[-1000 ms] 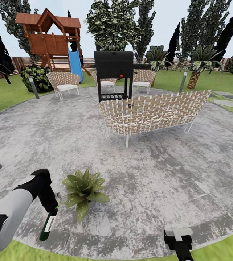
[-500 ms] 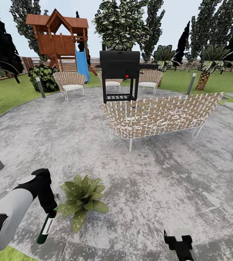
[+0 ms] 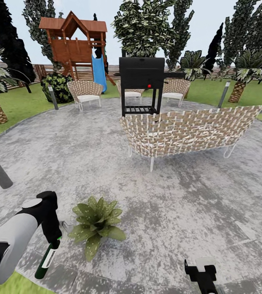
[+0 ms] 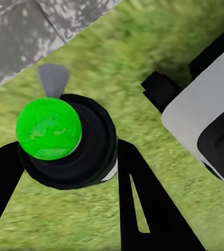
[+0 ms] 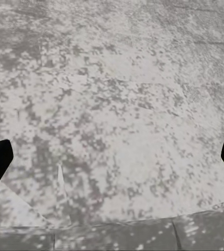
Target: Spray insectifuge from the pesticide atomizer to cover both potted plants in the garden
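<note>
Pesticide atomizer (image 3: pixel 46 260): hung from the left gripper (image 3: pixel 54 243), tilted, bottom end low over the patio edge, just beside the potted plant (image 3: pixel 96 223).
Atomizer surface: dark green body, pale label band, writing unreadable; left wrist view showed a bright green round end (image 4: pixel 48 128) in a black collar.
Left arm: grey forearm (image 3: pixel 9 241), black wrist bent downward.
Left jaws: clenched on the bottle, black fingers (image 4: pixel 138 206) on both sides.
Right gripper (image 5: pixel 112 157): low over speckled grey gravel patio (image 3: pixel 180 196); black fingertips wide apart, nothing between.
Potted plant: low rosette, pointed mottled green leaves.
Surroundings: woven wicker sofa (image 3: pixel 188 131), black grill (image 3: pixel 141 85), wooden playhouse (image 3: pixel 74 41) with blue slide.
</note>
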